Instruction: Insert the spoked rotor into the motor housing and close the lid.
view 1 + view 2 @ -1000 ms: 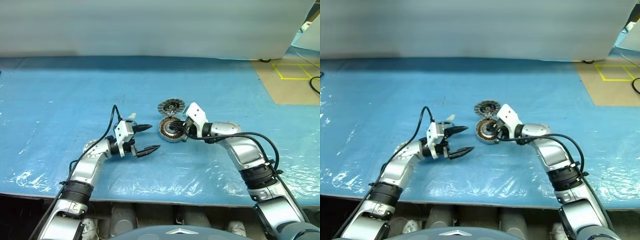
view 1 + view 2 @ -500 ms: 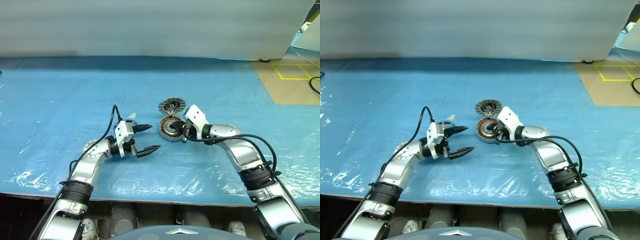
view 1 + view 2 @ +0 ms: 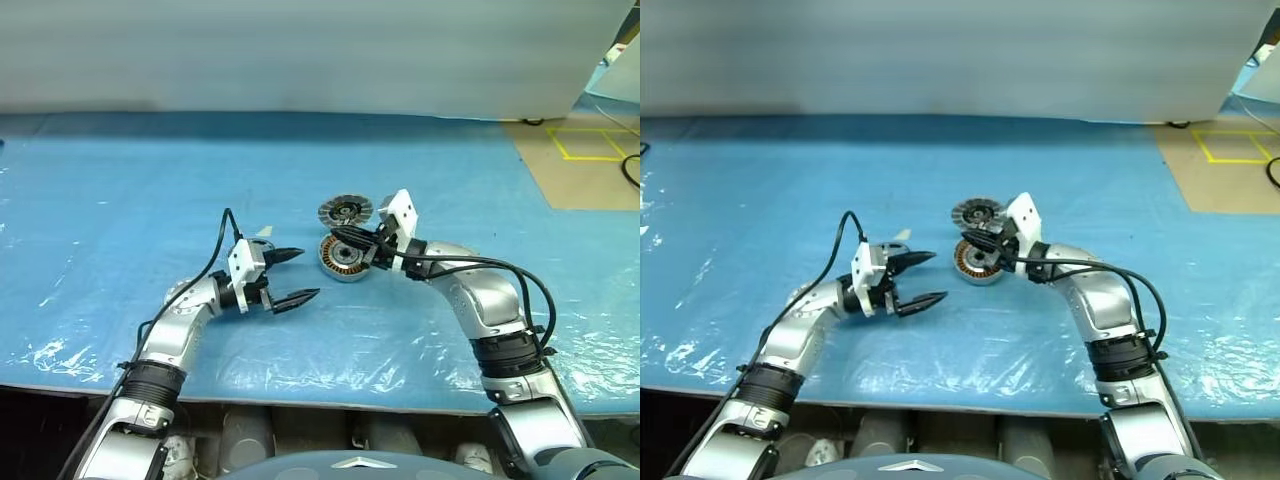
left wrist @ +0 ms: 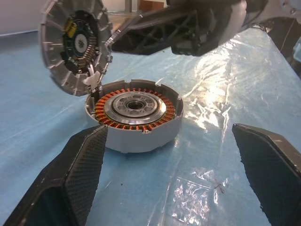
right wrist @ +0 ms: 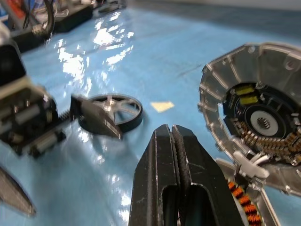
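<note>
Here the right end effector (image 3: 975,240) is pinched empty above the motor housing (image 3: 976,262), the left end effector (image 3: 925,279) gaping wide.

A robot lab or workshop: plastic-covered blue table (image 3: 120,200), yellow floor tape (image 3: 585,142), plain white backdrop (image 3: 300,50)

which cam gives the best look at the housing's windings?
Left wrist view: the motor housing sits centred, its full copper winding ring facing the camera. The head views show it small, with the right gripper above its rim. The right wrist view catches only an edge of windings.
</note>
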You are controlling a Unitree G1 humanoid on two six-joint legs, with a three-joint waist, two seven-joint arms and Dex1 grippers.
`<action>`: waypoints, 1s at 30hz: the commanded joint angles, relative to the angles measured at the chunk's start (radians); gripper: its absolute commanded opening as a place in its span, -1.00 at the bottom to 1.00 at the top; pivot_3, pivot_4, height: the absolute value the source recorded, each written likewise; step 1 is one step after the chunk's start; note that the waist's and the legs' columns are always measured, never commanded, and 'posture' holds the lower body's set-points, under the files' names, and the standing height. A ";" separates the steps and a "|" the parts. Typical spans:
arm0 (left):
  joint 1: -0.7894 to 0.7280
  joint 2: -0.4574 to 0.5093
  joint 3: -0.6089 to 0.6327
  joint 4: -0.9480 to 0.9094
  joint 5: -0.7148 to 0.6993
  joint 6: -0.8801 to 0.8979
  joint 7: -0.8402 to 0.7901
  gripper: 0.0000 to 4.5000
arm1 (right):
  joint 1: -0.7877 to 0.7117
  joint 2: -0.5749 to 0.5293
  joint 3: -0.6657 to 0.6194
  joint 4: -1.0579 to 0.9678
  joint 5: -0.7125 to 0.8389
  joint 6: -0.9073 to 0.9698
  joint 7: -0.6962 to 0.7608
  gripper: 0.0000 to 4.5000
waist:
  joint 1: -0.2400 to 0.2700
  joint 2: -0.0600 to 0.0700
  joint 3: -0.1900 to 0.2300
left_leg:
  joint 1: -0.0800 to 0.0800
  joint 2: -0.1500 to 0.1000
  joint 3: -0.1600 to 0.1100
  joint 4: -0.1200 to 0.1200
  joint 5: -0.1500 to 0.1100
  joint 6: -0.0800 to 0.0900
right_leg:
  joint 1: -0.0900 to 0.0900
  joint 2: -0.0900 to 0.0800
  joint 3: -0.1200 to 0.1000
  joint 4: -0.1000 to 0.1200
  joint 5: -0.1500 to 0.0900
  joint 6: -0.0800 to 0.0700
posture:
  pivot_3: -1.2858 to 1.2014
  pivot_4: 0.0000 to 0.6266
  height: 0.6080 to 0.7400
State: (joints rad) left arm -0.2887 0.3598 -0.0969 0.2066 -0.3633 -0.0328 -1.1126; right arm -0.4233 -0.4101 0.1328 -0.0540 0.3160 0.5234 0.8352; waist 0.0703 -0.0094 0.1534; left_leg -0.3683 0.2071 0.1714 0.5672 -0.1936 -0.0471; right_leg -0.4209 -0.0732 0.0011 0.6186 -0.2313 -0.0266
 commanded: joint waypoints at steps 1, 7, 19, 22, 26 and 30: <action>-0.060 0.042 0.048 -0.057 -0.053 0.057 -0.018 1.00 | 0.020 -0.045 0.038 -0.024 -0.029 -0.035 0.051 -0.99 | 0.000 0.000 0.000 | 0.000 0.000 0.000 0.000 0.000 0.000 | 0.000 0.000 0.000 0.000 0.000 0.000 | 0.03 -0.52 1.00; -0.173 0.140 0.055 0.053 0.002 0.094 -0.045 1.00 | 0.024 -0.075 0.059 -0.020 -0.047 -0.063 0.081 -0.99 | -0.005 0.000 0.000 | 0.001 0.000 0.000 0.001 0.000 0.000 | 0.000 0.000 0.001 0.000 0.000 0.000 | 0.03 -0.52 1.00; -0.458 0.239 0.023 0.450 0.099 0.171 -0.210 0.92 | 0.055 -0.096 0.072 -0.039 -0.070 -0.083 0.099 -1.00 | 0.002 -0.002 0.001 | -0.001 -0.001 0.000 0.000 0.000 0.000 | 0.000 0.000 0.000 0.000 0.000 0.000 | 0.03 -0.52 1.00; -0.506 0.244 0.002 0.493 0.120 0.217 -0.262 0.59 | 0.058 -0.094 0.079 -0.036 -0.081 -0.091 0.096 -1.00 | 0.001 -0.002 0.001 | -0.001 -0.001 0.000 0.000 0.000 0.000 | 0.000 0.000 0.000 0.000 0.000 0.000 | 0.03 -0.52 1.00; -0.541 0.254 -0.023 0.498 0.139 0.310 -0.320 0.32 | 0.060 -0.086 0.081 -0.038 -0.088 -0.092 0.088 -1.00 | -0.001 -0.002 0.001 | 0.000 0.000 -0.001 0.000 0.000 0.000 | 0.000 0.000 0.000 0.000 0.000 0.000 | 0.03 -0.52 1.00; -0.537 0.289 -0.067 0.449 0.180 0.397 -0.355 0.32 | 0.065 -0.079 0.079 -0.038 -0.094 -0.094 0.076 -1.00 | -0.001 -0.003 0.002 | 0.000 0.000 -0.001 -0.001 0.000 0.000 | 0.000 0.000 -0.001 0.000 0.000 0.000 | 0.03 -0.52 1.00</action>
State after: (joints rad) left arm -0.8106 0.6206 -0.1588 0.6941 -0.1943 0.3366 -1.4473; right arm -0.3614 -0.4927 0.2132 -0.0555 0.2186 0.4475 0.9149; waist 0.0695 -0.0123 0.1552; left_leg -0.3689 0.2068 0.1708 0.5660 -0.1935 -0.0473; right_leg -0.4210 -0.0732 0.0004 0.6182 -0.2313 -0.0267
